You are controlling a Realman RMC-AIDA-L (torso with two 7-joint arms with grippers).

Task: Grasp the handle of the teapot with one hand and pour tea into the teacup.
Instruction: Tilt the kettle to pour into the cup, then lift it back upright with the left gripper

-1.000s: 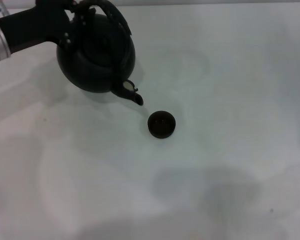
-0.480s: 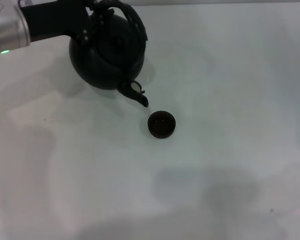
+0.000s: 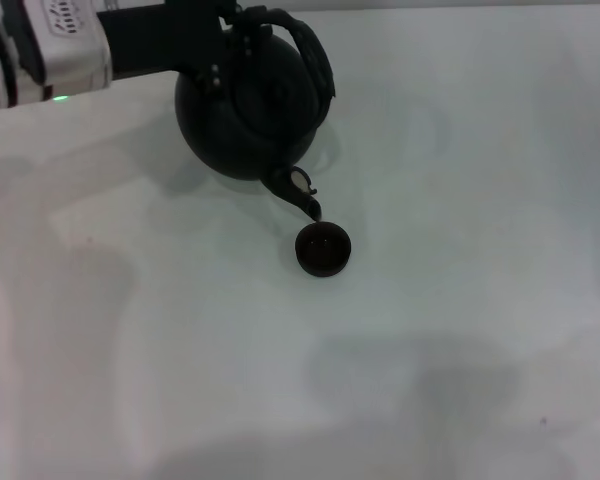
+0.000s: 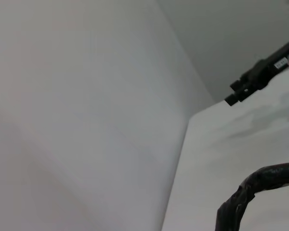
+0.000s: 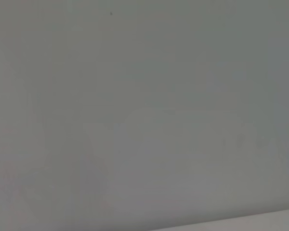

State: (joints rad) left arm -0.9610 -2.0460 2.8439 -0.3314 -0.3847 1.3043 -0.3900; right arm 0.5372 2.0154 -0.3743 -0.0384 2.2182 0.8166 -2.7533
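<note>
Above teacup (image 3: 323, 249), tilted teapot (image 3: 248, 110), handle (image 3: 315, 58) in left gripper (image 3: 218, 40)

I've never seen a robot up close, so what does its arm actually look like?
Only the left arm shows in the head view: a silver-white round segment with dark ring bands, a small green light and a dark patterned panel, then a black boxy end effector. The right arm is not in view.

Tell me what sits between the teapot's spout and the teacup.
Nothing: in the head view the spout tip hangs right at the teacup rim, no object between.
</note>
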